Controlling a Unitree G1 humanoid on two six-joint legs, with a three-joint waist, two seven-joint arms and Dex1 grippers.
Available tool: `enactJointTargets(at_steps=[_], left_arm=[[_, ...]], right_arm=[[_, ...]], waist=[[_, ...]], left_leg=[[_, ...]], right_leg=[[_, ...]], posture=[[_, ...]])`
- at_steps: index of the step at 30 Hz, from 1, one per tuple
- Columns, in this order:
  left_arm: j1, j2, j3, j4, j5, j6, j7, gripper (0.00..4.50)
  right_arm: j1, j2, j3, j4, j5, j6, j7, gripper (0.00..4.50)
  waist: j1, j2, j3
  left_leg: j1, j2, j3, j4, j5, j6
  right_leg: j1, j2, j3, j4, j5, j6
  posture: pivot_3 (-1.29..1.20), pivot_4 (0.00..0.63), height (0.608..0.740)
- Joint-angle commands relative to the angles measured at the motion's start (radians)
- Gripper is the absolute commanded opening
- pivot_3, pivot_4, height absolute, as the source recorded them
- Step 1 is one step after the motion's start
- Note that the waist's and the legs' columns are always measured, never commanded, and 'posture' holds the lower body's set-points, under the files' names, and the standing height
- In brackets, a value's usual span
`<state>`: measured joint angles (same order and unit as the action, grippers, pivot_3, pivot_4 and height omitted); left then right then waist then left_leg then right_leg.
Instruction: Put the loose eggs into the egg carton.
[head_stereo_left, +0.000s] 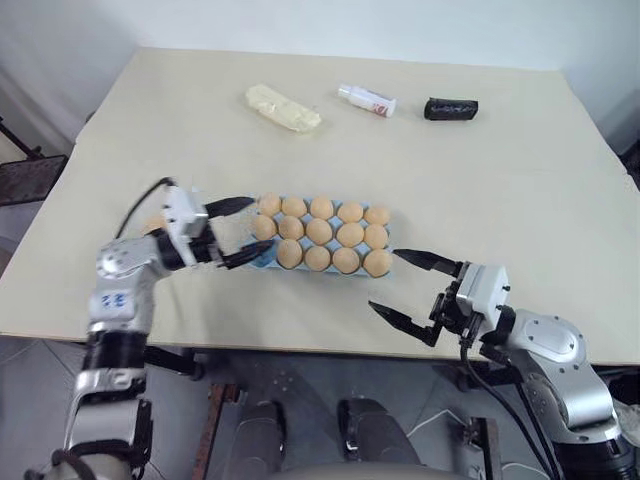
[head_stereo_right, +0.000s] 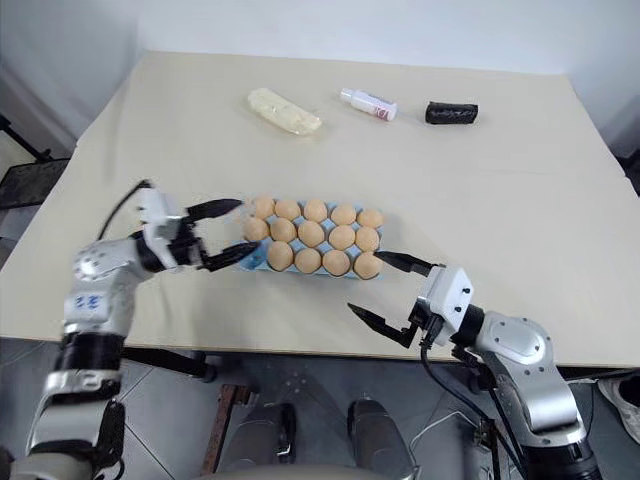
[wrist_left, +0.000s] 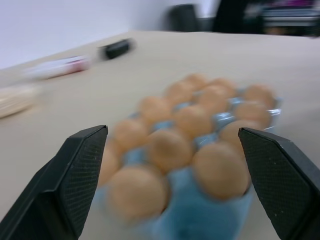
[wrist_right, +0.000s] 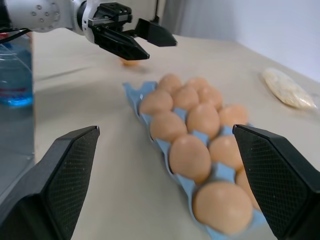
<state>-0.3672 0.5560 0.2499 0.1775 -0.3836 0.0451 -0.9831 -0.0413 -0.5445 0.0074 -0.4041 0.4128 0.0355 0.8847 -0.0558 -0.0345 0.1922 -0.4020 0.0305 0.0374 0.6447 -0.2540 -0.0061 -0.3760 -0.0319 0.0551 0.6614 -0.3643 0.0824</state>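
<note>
Table ` (head_stereo_left: 520, 200)`, head views. The egg carton ` (head_stereo_left: 268, 259)` lies near the front edge, in the middle, with its long axis running left to right across the robot. I count fourteen eggs seated. The near-left corner cup looks empty, though a black finger partly covers it.

Left gripper ` (head_stereo_left: 258, 226)`: jaws wide apart, nothing between them. It is held about level at the carton's left end and points along the rows towards the right. Right gripper ` (head_stereo_left: 385, 279)`: also spread wide and empty, just off the carton's near-right corner and not touching it.

Loose egg ` (wrist_right: 131, 62)`: one tan egg on the bare tabletop, on the far side of the left gripper from the carton. It therefore sits behind that gripper's pointing direction, on the wrist side. The left arm is clearly the nearer one. My judgement is that it would have to turn away from the carton to face the egg.

View differences: the right wrist view shows the loose egg plainly under the left fingers. The head views give only a tan sliver beside the left wrist. The left wrist view looks down the filled rows and takes in the far-side clutter.
</note>
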Motion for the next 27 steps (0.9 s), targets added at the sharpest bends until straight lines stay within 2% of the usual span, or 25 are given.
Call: enactJointTargets(at_steps=[1, 9, 14, 21, 27], left_arm=[[0.123, 0.024, 0.147, -0.120, -0.023, 0.005, 0.131, 4.45], [0.502, -0.088, 0.382, -0.279, -0.031, 0.005, 0.388, 4.45], [0.570, -0.126, 0.386, -0.332, -0.051, 0.039, 0.453, 4.45], [0.431, -0.103, 0.308, -0.274, -0.020, 0.061, 0.511, 4.45], [0.156, -0.067, 0.178, -0.054, 0.051, 0.084, 0.538, 4.45]], right_arm=[[-0.043, 0.019, 0.022, 0.018, 0.026, -0.019, 0.032, 4.50], [-0.146, 0.049, 0.067, 0.123, 0.029, -0.039, 0.110, 4.50], [-0.160, 0.058, 0.068, 0.146, 0.025, -0.047, 0.130, 4.50], [-0.169, 0.063, 0.067, 0.148, 0.018, -0.045, 0.127, 4.50], [-0.160, 0.066, 0.065, 0.123, 0.004, -0.037, 0.092, 4.50]], waist=[[0.001, 0.000, 0.000], [0.004, 0.000, 0.000], [0.018, 0.000, 0.000], [0.026, 0.000, 0.000], [0.028, 0.000, 0.000]], left_leg=[[0.000, 0.000, 0.000, 0.000, 0.000, 0.000], [0.000, -0.002, 0.000, -0.003, -0.002, -0.001], [0.000, -0.003, 0.000, -0.011, -0.001, -0.003], [0.000, -0.003, 0.000, -0.013, 0.000, -0.004], [-0.001, -0.003, 0.000, -0.014, 0.003, 0.001]], right_leg=[[0.000, 0.000, 0.000, 0.000, 0.000, 0.000], [0.000, -0.005, -0.002, -0.004, 0.000, 0.000], [0.000, -0.009, -0.005, -0.008, -0.001, -0.001], [0.000, -0.010, -0.009, -0.009, -0.002, -0.004], [0.000, -0.010, -0.012, -0.008, -0.002, -0.004]], posture=[[0.00, 0.150, 0.740], [0.00, 0.150, 0.740], [0.00, 0.150, 0.740], [0.00, 0.150, 0.740], [0.00, 0.150, 0.740]])
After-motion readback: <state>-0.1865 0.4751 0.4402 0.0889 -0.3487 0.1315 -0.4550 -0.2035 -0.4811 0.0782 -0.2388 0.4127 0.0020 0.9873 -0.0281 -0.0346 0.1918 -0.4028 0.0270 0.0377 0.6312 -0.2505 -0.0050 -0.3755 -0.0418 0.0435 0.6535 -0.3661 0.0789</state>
